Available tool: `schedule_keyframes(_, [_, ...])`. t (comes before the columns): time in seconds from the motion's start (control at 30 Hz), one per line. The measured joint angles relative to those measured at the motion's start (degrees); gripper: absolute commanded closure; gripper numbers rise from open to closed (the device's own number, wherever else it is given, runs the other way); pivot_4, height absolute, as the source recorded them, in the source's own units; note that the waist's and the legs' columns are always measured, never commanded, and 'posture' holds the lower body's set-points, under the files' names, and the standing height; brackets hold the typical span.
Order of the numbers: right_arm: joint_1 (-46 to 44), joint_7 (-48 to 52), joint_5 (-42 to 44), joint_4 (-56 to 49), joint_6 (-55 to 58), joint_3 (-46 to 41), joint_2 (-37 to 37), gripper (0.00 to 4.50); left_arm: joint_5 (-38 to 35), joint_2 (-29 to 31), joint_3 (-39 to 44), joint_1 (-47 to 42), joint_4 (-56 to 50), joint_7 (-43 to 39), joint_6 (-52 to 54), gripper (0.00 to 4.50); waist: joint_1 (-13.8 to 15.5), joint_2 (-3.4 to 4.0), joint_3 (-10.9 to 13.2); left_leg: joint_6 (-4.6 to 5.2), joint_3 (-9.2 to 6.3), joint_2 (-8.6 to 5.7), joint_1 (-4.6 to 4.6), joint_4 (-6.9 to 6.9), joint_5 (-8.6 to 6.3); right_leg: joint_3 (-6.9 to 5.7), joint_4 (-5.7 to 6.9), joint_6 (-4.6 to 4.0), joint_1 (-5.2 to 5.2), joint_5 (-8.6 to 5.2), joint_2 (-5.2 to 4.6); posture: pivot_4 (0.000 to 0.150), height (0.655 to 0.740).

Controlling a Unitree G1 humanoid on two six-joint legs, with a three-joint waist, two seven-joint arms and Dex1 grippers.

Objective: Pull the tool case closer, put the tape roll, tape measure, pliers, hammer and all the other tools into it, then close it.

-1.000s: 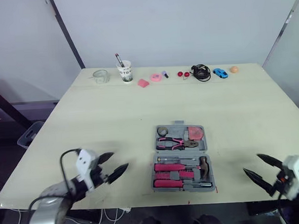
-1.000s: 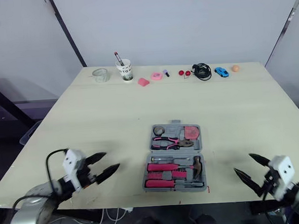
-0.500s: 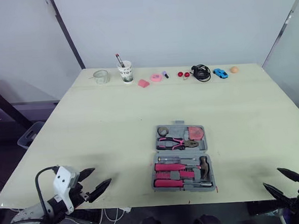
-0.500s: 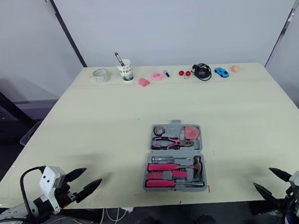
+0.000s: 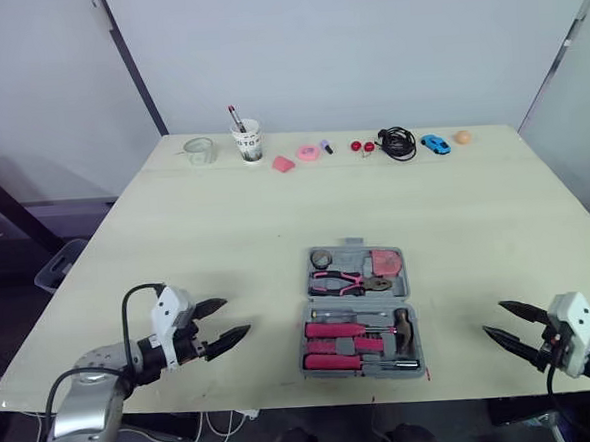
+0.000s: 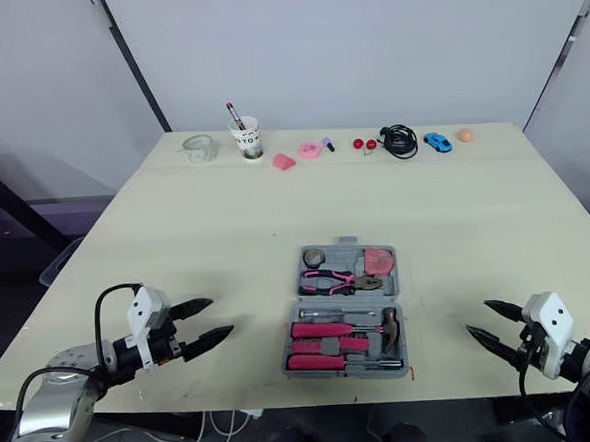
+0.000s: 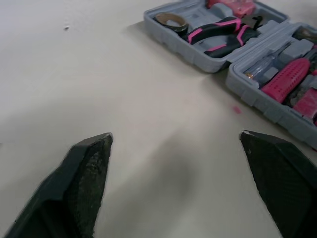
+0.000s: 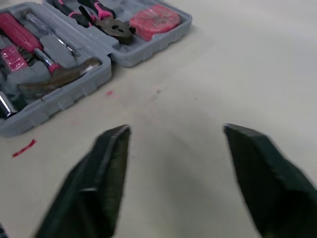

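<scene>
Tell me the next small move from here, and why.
Probably move the left hand toward the far edge of the tool case to begin folding it shut. It lies open with tape roll, pliers, tape measure and hammer seated inside. The right hand, like the left, is open and empty.

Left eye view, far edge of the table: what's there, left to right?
glass jar → white cup → pink block → pink ring → small purple item → red pieces → black cable → blue toy car → orange ball

Head cams overhead; wrist cams low, sharing tool case.
</scene>
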Motion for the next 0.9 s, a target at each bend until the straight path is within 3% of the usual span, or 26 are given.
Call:
schedule_keyframes(0.03, [-0.3, 0.0, -0.1, 0.0, 0.2, 0.2, 0.0, 2.59, 0.1, 0.0, -0.2, -0.3, 0.3, -0.1, -0.1, 1.37, 0.0, 0.00, 0.0, 0.00, 0.00, 0.00, 0.00, 0.00, 0.00, 0.00, 0.00, 0.00, 0.00, 0.00, 0.00, 0.150, 0.7400])
schedule_keyframes(0.17, [-5.6, -0.7, -3.2, -0.1, 2.1, 5.1, 0.0, 4.19, 1.9, -0.4, -4.9, -6.6, 5.8, -2.9, -0.7, 2.86, 0.0, 0.00, 0.0, 0.01, 0.03, -0.07, -0.02, 0.04, 0.01, -0.02, 0.04, 0.03, 0.00, 0.02, 0.01, 0.150, 0.7400])
schedule_keyframes(0.2, [-6.8, -0.8, -3.8, -0.1, 2.5, 6.1, 0.0, 4.35, 2.2, -0.7, -5.9, -7.9, 6.5, -3.5, -0.7, 3.03, 0.0, 0.00, 0.0, 0.01, 0.03, -0.08, -0.02, 0.04, 0.01, -0.02, 0.05, 0.05, 0.01, 0.02, 0.01, 0.150, 0.7400])
schedule_keyframes(0.23, [-8.2, -0.9, -4.5, -0.1, 2.9, 7.3, 0.0, 4.50, 2.5, -0.9, -6.8, -9.5, 7.5, -4.3, -0.8, 3.68, 0.0, 0.00, 0.0, 0.01, 0.02, -0.09, -0.04, 0.04, 0.01, -0.02, 0.05, 0.10, 0.00, 0.06, 0.02, 0.150, 0.7400])
schedule_keyframes(0.3, [-11.8, -1.3, -6.8, 0.5, 4.0, 10.8, 0.1, 4.50, 3.8, -1.7, -9.3, -13.4, 11.1, -6.3, -1.3, 4.44, 0.0, 0.00, 0.0, 0.01, -0.02, -0.10, -0.09, 0.03, 0.01, -0.05, 0.04, 0.20, -0.01, 0.11, 0.04, 0.150, 0.7400])
schedule_keyframes(0.9, [-22.5, -2.5, -15.6, 6.0, 6.9, 21.9, 3.6, 4.50, 13.1, -6.9, -18.0, -26.6, 30.1, -10.8, -8.5, 4.44, 0.0, -0.03, 0.0, 0.01, -0.13, -0.12, -0.19, 0.05, 0.01, -0.16, 0.08, 0.24, -0.03, 0.13, 0.07, 0.150, 0.7400])
